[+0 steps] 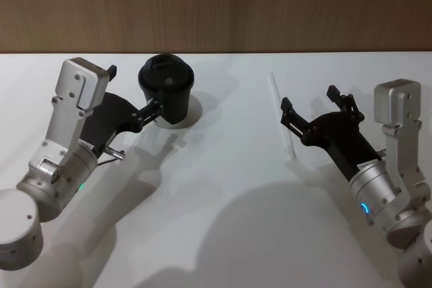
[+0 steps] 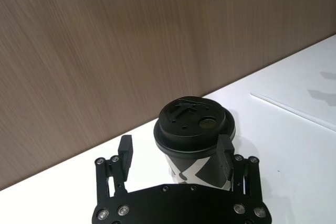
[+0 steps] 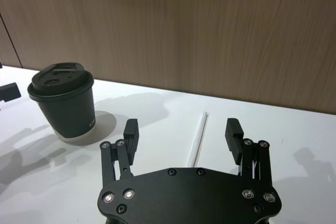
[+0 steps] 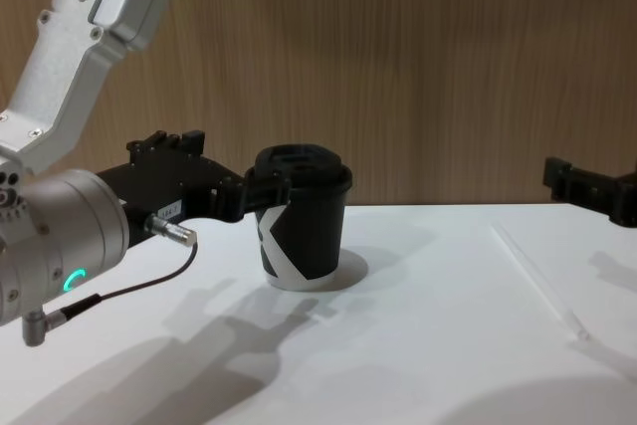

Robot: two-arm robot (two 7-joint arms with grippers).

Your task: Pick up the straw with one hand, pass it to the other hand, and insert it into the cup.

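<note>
Head view: left hand [image 1: 133, 89] open, upper left, fingertips just short of the cup [image 1: 167, 89]. Right hand [image 1: 308, 102] open, centre right, by the straw [image 1: 275, 89], which lies flat on the desk [image 1: 223, 187].
Left wrist view: one finger is just short of the cup wall, the other stands apart.
Right wrist view: straw lies beyond the spread fingers.
Chest view: cup centre, straw lower right.

1. Bright, even light from above washes the white table [image 1: 223, 187] almost blank.
2. Broad, soft-edged grey shadows of the left arm [image 1: 71, 109] and right arm [image 1: 398, 119] spread across it toward the near edge.
3. The cup [image 1: 167, 89] drops a pale shadow around its base.
4. The straw [image 3: 199, 137] barely separates from the bright table.
5. The wood wall [image 1: 216, 5] is evenly lit, without glare.
6. A green ring light [image 4: 72, 279] glows on the left arm.
</note>
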